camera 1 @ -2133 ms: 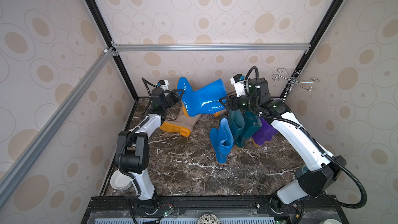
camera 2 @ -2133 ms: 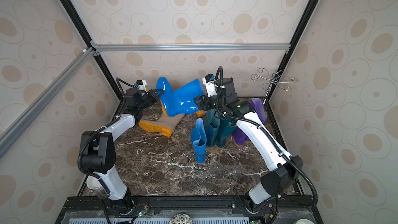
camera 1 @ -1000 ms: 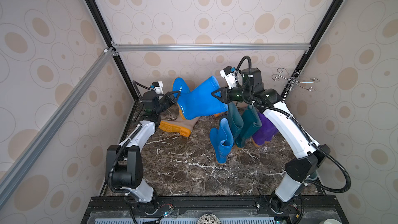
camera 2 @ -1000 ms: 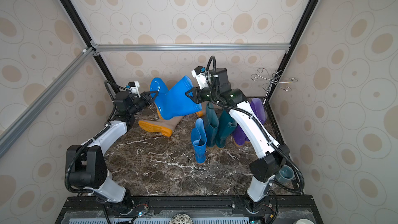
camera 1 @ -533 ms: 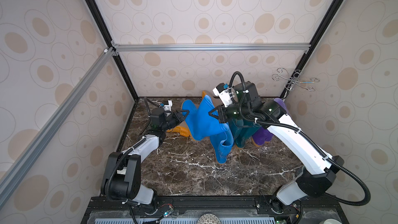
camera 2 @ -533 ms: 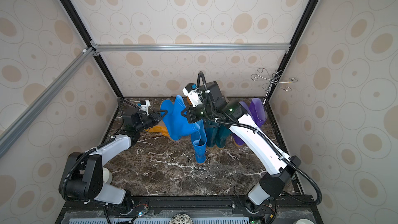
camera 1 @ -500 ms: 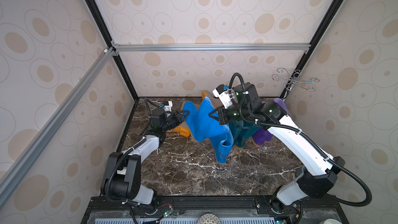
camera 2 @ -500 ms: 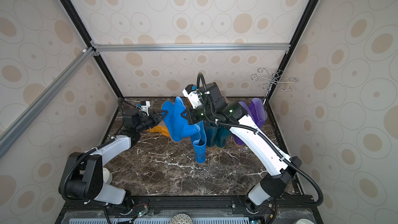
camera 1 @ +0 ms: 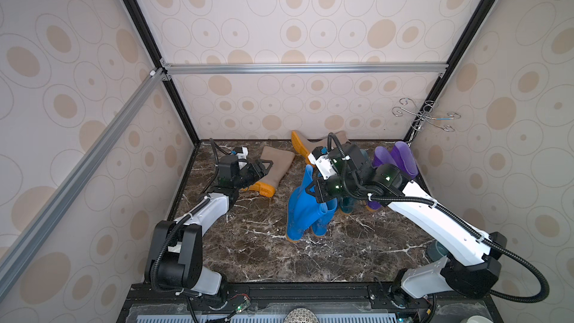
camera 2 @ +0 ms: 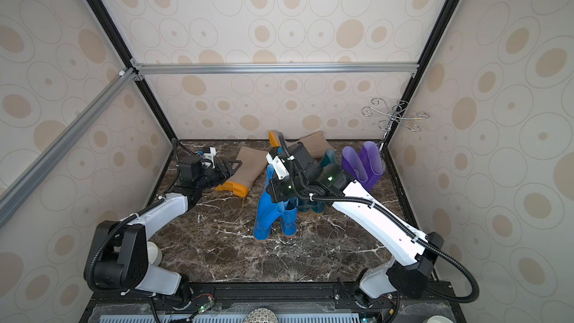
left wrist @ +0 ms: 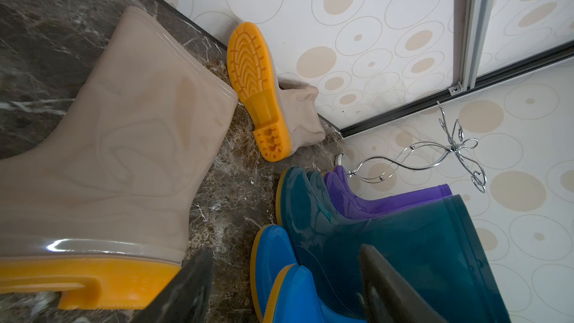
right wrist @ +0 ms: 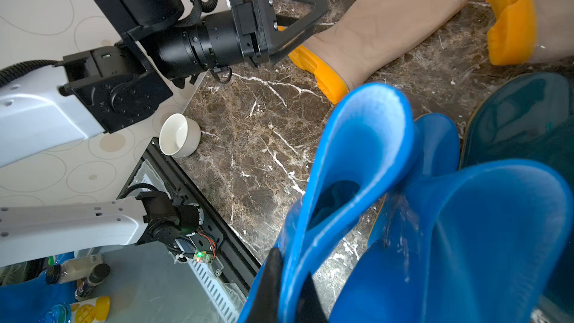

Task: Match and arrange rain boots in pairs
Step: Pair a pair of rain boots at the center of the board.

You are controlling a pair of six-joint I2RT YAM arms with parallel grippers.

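Since one second earlier, the blue boot [camera 1: 298, 212] has been brought down from mid-air at the rear of the desk [camera 1: 279, 262]. It is now set with its orange-yellow sole at the desk surface, just beside the second blue boot [camera 1: 324, 222]. The left end effector [camera 1: 263, 169], which was at that boot's foot, has been opened and drawn back. Its jaws are set wide with nothing between them, and it is positioned near the heel of a beige boot [camera 1: 278, 166] lying on its side.

The right end effector [right wrist: 290, 268] is closed narrow on the flattened cuff of the blue boot, with the cuff wall pinched between the fingers.

Two dark teal boots [left wrist: 388, 228] are stood upright between the blue pair and the purple boots [camera 1: 399, 158], and are partly covered by the right arm in both top views. The purple boots are stood in the rear right corner, beside a chrome wire stand [camera 1: 425, 116]. The second beige boot [left wrist: 298, 110] is laid against the rear wall with its ribbed sole turned outward. A white cup [right wrist: 178, 135] is located at the front left edge of the desk. Print on the bottles [right wrist: 77, 271] beyond the desk is too small to be read.
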